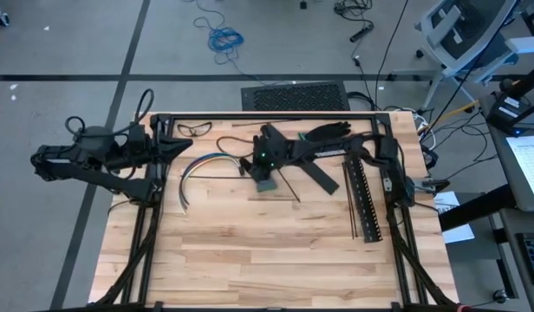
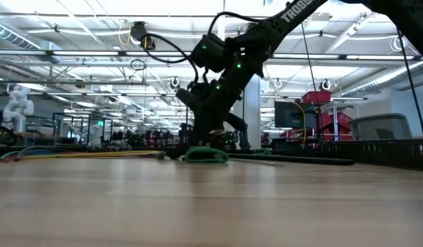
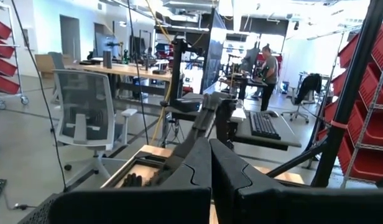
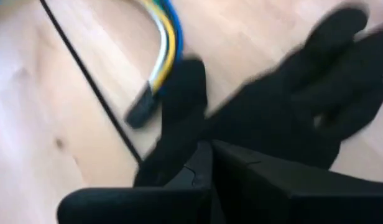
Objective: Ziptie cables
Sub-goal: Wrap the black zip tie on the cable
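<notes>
The cables (image 1: 202, 165) lie in an arc on the left half of the wooden table; their blue, yellow and white strands (image 4: 166, 43) end in a dark tip (image 4: 138, 113). My right gripper (image 1: 252, 170) reaches to mid-table, slanting down beside that end, its fingers shut (image 4: 210, 155). A blurred black shape (image 4: 285, 106) fills the view just ahead of it. My left gripper (image 1: 182, 147) hovers shut and level over the table's left edge (image 3: 210, 165). My right gripper is shut low over the table next to the cables' end (image 4: 138, 113). Blur and the black shape in front of the fingers hide their free ends, so I cannot tell whether it touches anything.
The grey-green cuff of a black glove lies under the right arm and shows green in the low view (image 2: 206, 155). A black slotted strip (image 1: 362, 201) and thin black sticks (image 1: 287, 187) lie at the right. Safety glasses (image 1: 195, 130) and another black glove (image 1: 328, 132) sit at the far edge.
</notes>
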Tool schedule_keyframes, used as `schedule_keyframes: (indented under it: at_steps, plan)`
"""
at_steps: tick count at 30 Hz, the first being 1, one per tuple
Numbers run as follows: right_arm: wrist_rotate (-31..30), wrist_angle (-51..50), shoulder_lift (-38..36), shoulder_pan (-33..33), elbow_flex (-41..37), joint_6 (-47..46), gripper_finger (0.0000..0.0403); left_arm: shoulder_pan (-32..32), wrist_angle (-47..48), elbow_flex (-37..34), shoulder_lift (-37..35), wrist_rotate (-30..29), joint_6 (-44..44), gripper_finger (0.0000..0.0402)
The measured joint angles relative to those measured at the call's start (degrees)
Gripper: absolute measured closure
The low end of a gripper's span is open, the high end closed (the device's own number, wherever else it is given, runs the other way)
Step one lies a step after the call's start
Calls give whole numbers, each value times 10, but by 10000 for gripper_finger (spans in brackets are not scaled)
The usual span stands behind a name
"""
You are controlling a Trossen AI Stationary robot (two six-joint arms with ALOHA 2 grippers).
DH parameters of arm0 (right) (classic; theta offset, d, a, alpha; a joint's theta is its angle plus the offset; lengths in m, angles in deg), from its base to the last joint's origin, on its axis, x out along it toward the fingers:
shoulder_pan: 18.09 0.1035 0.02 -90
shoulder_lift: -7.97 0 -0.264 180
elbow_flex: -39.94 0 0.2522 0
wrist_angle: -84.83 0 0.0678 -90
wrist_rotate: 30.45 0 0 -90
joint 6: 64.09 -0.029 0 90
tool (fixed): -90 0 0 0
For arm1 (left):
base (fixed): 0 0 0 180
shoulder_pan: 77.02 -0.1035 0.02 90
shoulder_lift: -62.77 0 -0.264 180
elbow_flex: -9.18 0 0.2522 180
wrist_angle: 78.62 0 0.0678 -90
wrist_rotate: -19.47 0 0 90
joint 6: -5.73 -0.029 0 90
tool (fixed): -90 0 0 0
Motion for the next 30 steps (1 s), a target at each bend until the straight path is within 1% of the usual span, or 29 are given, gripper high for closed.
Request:
schedule_keyframes:
  at_steps: [4, 6, 9, 11, 13, 16, 17, 18, 20, 25, 30]
  plan:
    - [44, 29, -13, -12, 0, 0, 403, 0, 7, 0, 0, 0, 0, 401]
    - [57, 39, -24, -7, 0, 7, 403, 0, 11, 0, 0, 0, -1, 401]
    - [75, 25, -53, 10, 0, 34, 403, 0, 18, 0, 0, 0, -12, 401]
    - [74, -18, -87, 25, 0, 62, 403, 0, 31, 0, 0, 0, -15, 401]
    - [56, -95, -125, 46, 1, 100, 403, 0, 52, 0, 0, -6, -12, 401]
    - [-21, -248, -163, 81, 0, 126, 403, 0, 82, 0, 3, -15, -12, 401]
    - [-40, -288, -170, 93, -3, 120, 403, 0, 89, -1, 6, -21, -12, 401]
    - [-46, -318, -177, 102, -10, 102, 403, 0, 89, -2, 10, -26, -12, 401]
    - [-47, -359, -190, 121, -26, 61, 400, 0, 93, -7, 14, -31, -12, 401]
    - [-54, -394, -213, 178, -79, -12, 376, 0, 100, -7, 35, -32, -11, 401]
    - [-83, -449, -246, 213, -123, -89, 333, 0, 99, -7, 64, -32, -15, 401]
